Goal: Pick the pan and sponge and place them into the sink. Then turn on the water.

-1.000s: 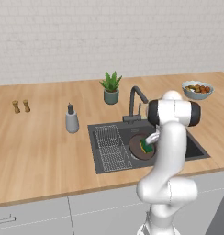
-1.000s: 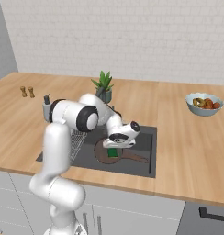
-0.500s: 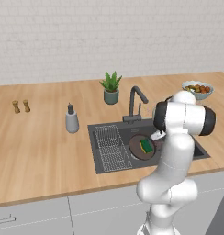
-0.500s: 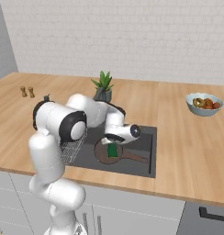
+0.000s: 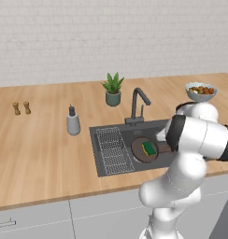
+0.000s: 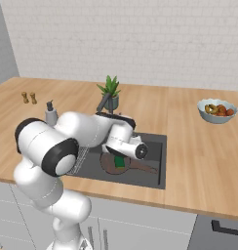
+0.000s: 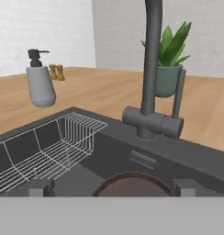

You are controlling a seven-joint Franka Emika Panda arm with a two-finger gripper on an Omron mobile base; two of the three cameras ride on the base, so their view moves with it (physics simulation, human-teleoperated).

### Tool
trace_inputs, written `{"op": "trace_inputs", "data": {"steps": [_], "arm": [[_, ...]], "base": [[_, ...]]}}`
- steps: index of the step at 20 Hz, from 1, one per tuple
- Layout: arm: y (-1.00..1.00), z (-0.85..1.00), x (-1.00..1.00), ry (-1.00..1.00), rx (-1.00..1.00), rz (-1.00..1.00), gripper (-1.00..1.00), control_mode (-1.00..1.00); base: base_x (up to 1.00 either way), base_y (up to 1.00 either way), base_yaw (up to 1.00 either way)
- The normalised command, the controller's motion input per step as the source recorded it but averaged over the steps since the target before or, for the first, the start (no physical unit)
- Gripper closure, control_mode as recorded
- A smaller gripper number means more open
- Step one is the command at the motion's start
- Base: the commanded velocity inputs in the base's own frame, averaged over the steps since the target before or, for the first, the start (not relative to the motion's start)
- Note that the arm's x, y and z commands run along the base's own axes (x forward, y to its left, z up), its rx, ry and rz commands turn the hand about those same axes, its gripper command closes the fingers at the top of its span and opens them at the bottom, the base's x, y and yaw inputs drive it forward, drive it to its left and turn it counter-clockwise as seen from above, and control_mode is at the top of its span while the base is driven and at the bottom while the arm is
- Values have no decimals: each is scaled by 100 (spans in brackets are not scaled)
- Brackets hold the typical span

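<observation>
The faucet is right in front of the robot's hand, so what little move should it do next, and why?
Probably reach forward to the faucet's lever and push it. The pan and sponge already lie in the sink, no water runs, and the open hand faces the faucet.

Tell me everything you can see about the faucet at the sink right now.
The faucet is dark grey and looks like matte metal. A thick upright stem rises from a round base at the back rim of the sink, behind the pan, and bends over toward the basin. A thin lever stands beside the stem, on the side of the potted plant. No water falls from the spout. Nothing touches it.
</observation>
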Motion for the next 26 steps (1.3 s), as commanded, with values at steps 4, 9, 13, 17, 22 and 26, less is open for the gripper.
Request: {"op": "trace_inputs", "data": {"steps": [4, 9, 13, 17, 22, 26], "arm": [[0, 87, 0, -21, 10, 0, -100, -100], [2, 47, 0, -13, 9, 0, -100, -100], [16, 2, 3, -19, 5, -2, -100, -100], [31, 0, 49, -8, 0, -7, -100, -100], [-3, 0, 40, -2, 3, -1, -100, -100], [-25, 0, 22, -6, 12, 0, -100, -100]], "base": [[0, 0, 0], [0, 0, 0], [0, 0, 0], [0, 0, 0], [0, 0, 0], [0, 0, 0]]}}
